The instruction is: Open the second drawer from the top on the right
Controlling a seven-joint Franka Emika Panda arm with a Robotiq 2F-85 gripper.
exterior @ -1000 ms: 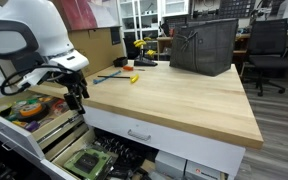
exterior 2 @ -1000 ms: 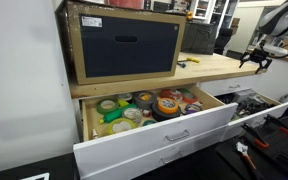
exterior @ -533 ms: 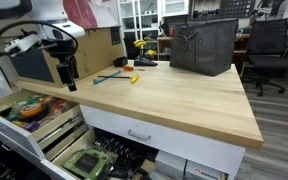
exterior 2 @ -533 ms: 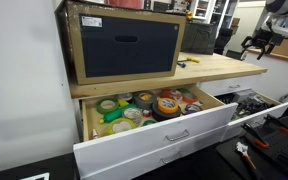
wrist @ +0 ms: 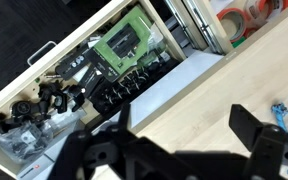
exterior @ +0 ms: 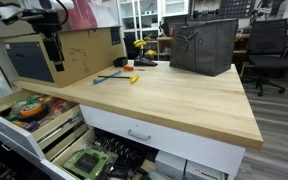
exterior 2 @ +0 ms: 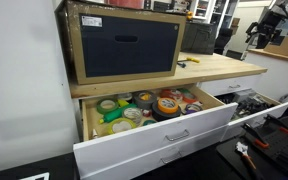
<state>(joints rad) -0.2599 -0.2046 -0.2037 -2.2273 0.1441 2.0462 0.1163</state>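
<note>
The second drawer [exterior: 102,160] stands pulled out below the wooden bench top [exterior: 174,95], showing dark jumbled tools and a green item. It also shows in an exterior view [exterior 2: 254,100] and in the wrist view [wrist: 94,70], with its curved silver handle [wrist: 41,52] on the white front. My gripper [exterior: 52,48] hangs high above the bench edge by the open drawers. It also appears in an exterior view [exterior 2: 259,25]. In the wrist view its two dark fingers [wrist: 184,125] are spread wide with nothing between them.
A pale wooden-sided drawer with colourful tape rolls [exterior: 26,106] [exterior 2: 144,105] is also open. A closed white drawer front [exterior: 139,133] sits under the bench top. A dark grey tote bag [exterior: 202,45], a large box [exterior: 79,55] and small tools [exterior: 114,77] stand on the bench.
My gripper has risen from the bench edge by the open drawers to high above that edge. The drawers have not moved.
</note>
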